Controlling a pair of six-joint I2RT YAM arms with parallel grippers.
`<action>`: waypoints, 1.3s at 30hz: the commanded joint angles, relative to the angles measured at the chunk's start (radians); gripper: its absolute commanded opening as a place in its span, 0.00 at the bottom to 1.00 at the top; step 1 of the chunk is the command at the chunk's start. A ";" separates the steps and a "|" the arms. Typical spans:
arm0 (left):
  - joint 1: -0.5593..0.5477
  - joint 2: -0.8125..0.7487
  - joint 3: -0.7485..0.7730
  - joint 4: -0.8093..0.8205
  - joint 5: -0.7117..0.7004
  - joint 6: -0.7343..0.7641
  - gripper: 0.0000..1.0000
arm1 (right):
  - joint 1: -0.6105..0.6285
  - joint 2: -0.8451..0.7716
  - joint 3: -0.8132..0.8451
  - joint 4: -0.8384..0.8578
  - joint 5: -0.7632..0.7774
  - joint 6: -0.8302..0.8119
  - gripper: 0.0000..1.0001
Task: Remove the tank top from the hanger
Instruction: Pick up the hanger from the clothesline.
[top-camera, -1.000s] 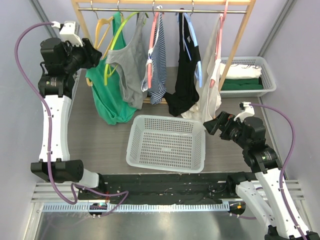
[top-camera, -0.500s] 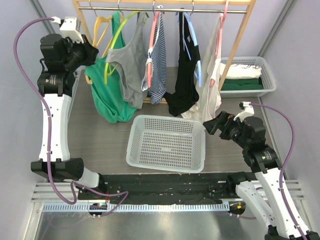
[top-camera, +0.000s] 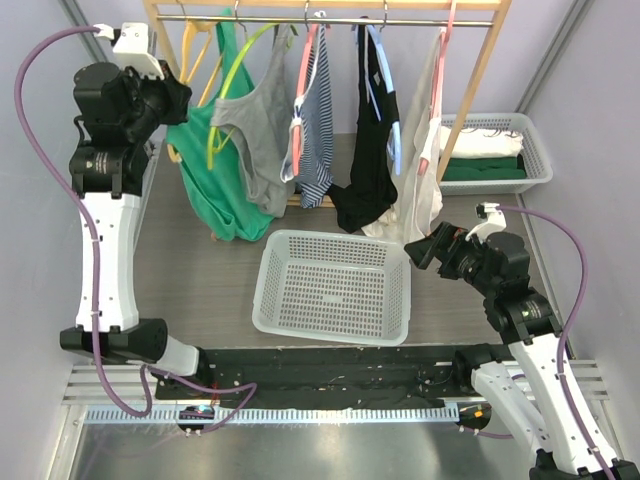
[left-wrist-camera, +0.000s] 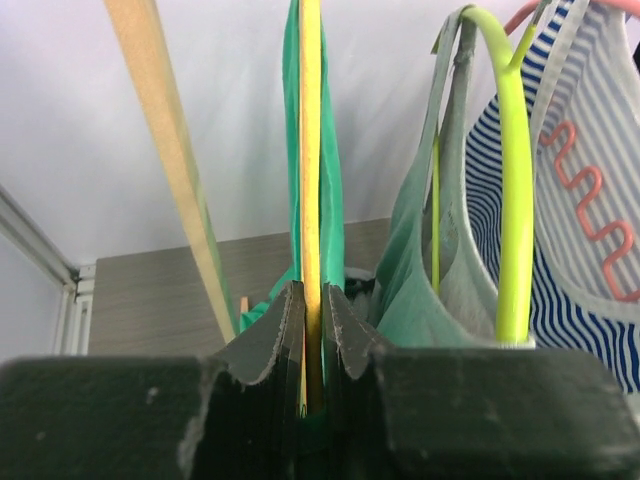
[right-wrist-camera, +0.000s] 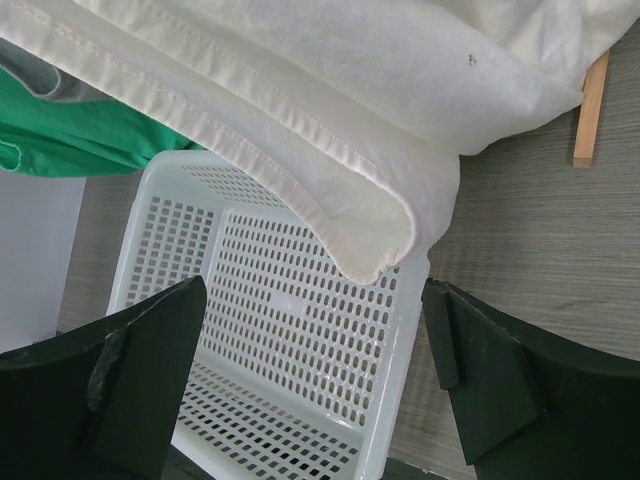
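Note:
A green tank top (top-camera: 215, 190) hangs on a yellow hanger (top-camera: 190, 55) at the left end of the wooden rack's rail (top-camera: 330, 20). My left gripper (top-camera: 178, 98) is high up beside it, shut on the hanger's arm. In the left wrist view the yellow hanger (left-wrist-camera: 311, 150) runs straight up between my closed left gripper (left-wrist-camera: 313, 310), with the green fabric (left-wrist-camera: 331, 200) just behind it. My right gripper (top-camera: 418, 250) is open and empty, low by the white basket's right side. The right wrist view shows it (right-wrist-camera: 315, 350) over the basket's corner.
A white basket (top-camera: 340, 238) lies on the table under the rack. It also shows in the right wrist view (right-wrist-camera: 400, 330) under a cream top's hem (right-wrist-camera: 350, 100). Grey (top-camera: 255, 130), striped (top-camera: 318, 120) and black (top-camera: 372, 150) tops hang alongside. A basket of folded clothes (top-camera: 537, 150) stands at back right.
My left gripper has risen and shifted a little left with the yellow hanger in it, lifting the green tank top. The right arm has not moved.

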 joint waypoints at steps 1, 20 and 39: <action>0.002 -0.153 -0.048 0.087 -0.040 0.047 0.00 | 0.002 0.009 0.031 0.021 -0.006 -0.001 1.00; 0.002 -0.737 -0.326 -0.062 -0.364 0.156 0.00 | 0.003 0.007 0.047 -0.002 -0.017 0.005 1.00; 0.175 -0.668 0.042 0.013 0.160 -0.109 0.00 | 0.006 -0.037 0.021 -0.008 -0.004 0.004 1.00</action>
